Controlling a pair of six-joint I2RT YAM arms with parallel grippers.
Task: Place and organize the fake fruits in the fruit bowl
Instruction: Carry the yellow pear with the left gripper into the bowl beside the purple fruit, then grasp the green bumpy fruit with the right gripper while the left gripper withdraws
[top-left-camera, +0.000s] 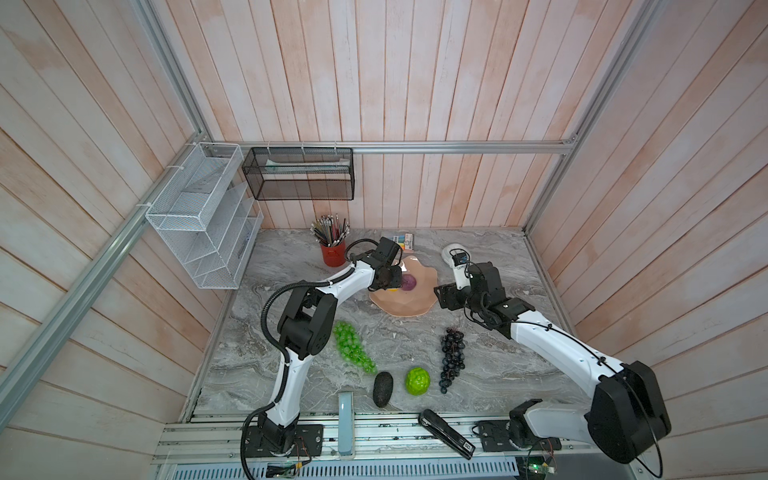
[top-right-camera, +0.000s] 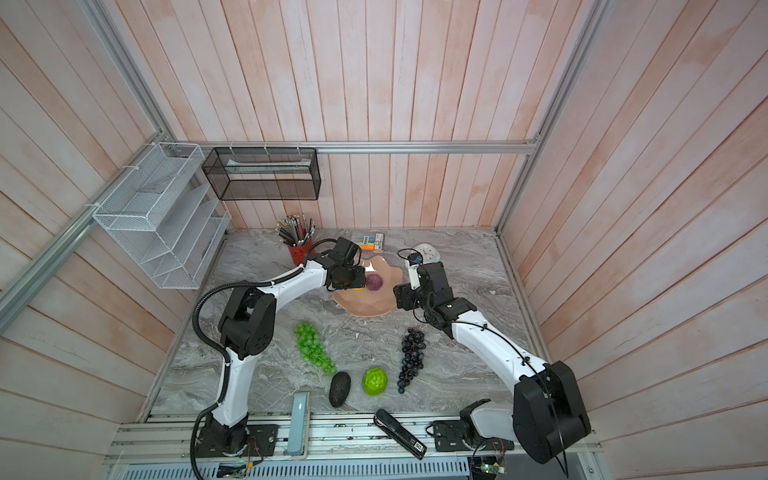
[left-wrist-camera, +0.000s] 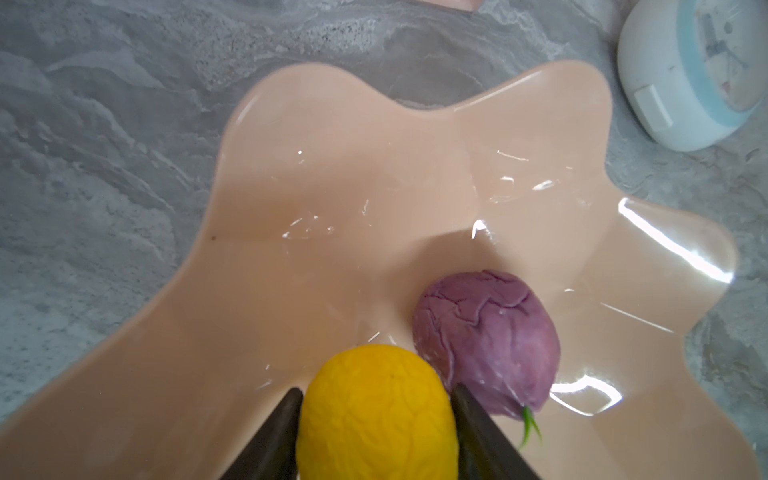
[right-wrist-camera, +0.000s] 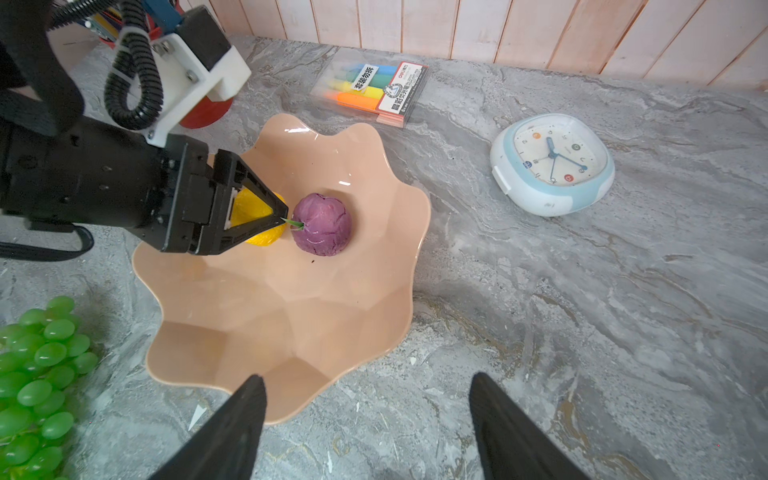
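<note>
Your left gripper (left-wrist-camera: 376, 392) is opening around the small yellow ball (left-wrist-camera: 374, 424), low inside the fruit bowl (left-wrist-camera: 353, 187). The small purple ball (left-wrist-camera: 486, 340) sits just outside one fingertip. Spread the jaws fast and that finger may shove it rolling across the glossy dish. Your right gripper (right-wrist-camera: 366, 377) hangs wide and empty.

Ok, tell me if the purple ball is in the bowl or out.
In. The purple ball rests on the floor of the fruit bowl, inside its wavy rim, next to the yellow ball.
</note>
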